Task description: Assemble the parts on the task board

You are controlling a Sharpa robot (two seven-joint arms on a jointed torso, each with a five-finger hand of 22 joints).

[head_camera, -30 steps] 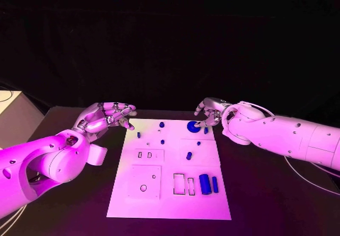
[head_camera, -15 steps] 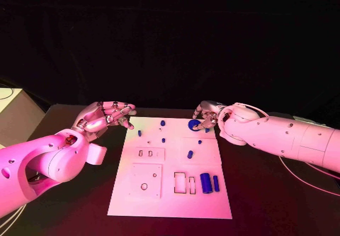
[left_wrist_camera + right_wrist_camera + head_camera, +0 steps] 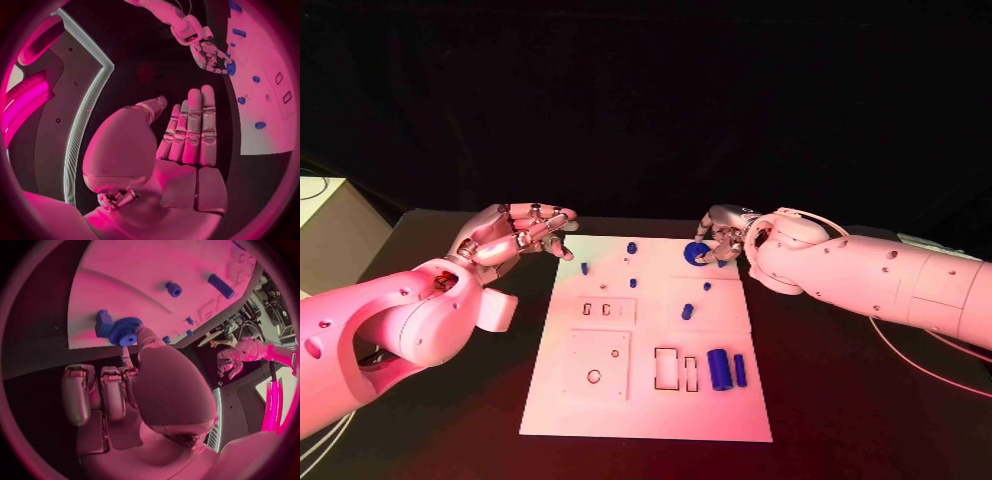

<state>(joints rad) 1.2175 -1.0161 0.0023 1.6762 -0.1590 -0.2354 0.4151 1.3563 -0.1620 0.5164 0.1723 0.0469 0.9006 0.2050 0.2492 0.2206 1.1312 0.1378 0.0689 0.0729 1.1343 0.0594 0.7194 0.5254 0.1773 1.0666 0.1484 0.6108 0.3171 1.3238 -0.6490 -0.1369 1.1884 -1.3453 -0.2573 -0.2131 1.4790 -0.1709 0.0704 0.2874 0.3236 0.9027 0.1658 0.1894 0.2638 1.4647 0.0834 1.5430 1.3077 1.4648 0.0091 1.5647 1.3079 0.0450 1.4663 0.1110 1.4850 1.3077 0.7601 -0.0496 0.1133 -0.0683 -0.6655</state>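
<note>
The task board (image 3: 646, 400) lies flat at the centre of the black table (image 3: 848, 400).

Right hand (image 3: 720, 238): positioned at the board's far right corner, at about 1 o'clock from the board centre. Its fingertips (image 3: 142, 333) touch a blue toothed gear (image 3: 125, 331), which sits on the board just beside a small blue block (image 3: 103, 323). The right wrist view shows contact at the gear's rim; whether the gear is actually gripped cannot be told.

Left hand (image 3: 516, 235): held above the table just off the board's far left corner, at about 11 o'clock. It is released, holding nothing, with its fingers (image 3: 194, 125) straight and lying side by side (left wrist view).

Parts on the board:
- A large blue cylinder (image 3: 717, 370) and a thinner blue bar (image 3: 738, 371) lie side by side at about 4 o'clock, just right of two rectangular slots (image 3: 675, 370).
- A short blue peg (image 3: 687, 312) lies near the centre.
- Several small blue pegs (image 3: 632, 248) stand across the far half.
</note>
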